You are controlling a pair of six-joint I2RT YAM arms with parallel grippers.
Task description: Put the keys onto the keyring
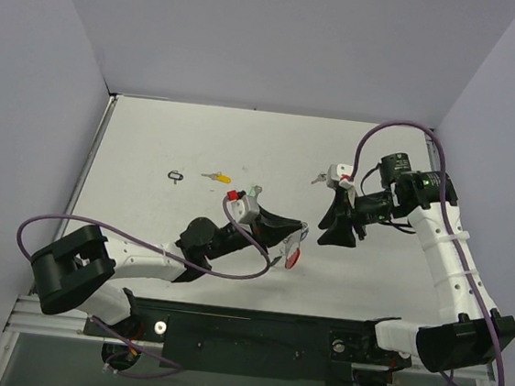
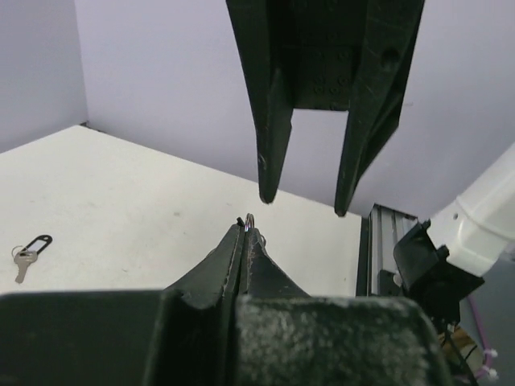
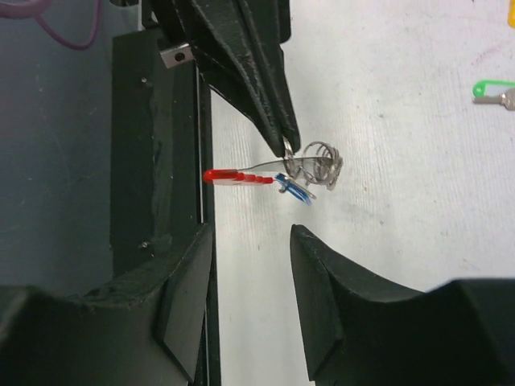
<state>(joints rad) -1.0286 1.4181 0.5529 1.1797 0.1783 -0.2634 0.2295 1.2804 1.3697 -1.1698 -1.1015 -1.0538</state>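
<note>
Count: 1 keyring, 5 keys, 2 grippers.

Left gripper comes in from the top of the right wrist view. Its jaws are fully closed and pinch the keyring's wire at the very tip. In the left wrist view only a sliver of ring pokes out above the closed tips, centre frame. The ring hangs clear of the table, just right of centre in the top view.

The red tag sticks out left of the ring and sits roughly level.

Key 1, blue tag: hangs in the same cluster just under the ring. Can't tell if it's actually threaded on.

Key 2, green tag: flat on the table, upper right of the right wrist view, well apart from the ring.

Key 3, yellow tag: on the table, upper-left of centre in the top view.

Key 4, black loop tag: just left of the yellow one, not touching it. Key 5 shows at the left edge of the left wrist view.

Right gripper: jaws parted about halfway with nothing between them. It faces the left gripper's tip with the ring cluster in front of the gap. No contact visible with the ring or the tag.
</note>
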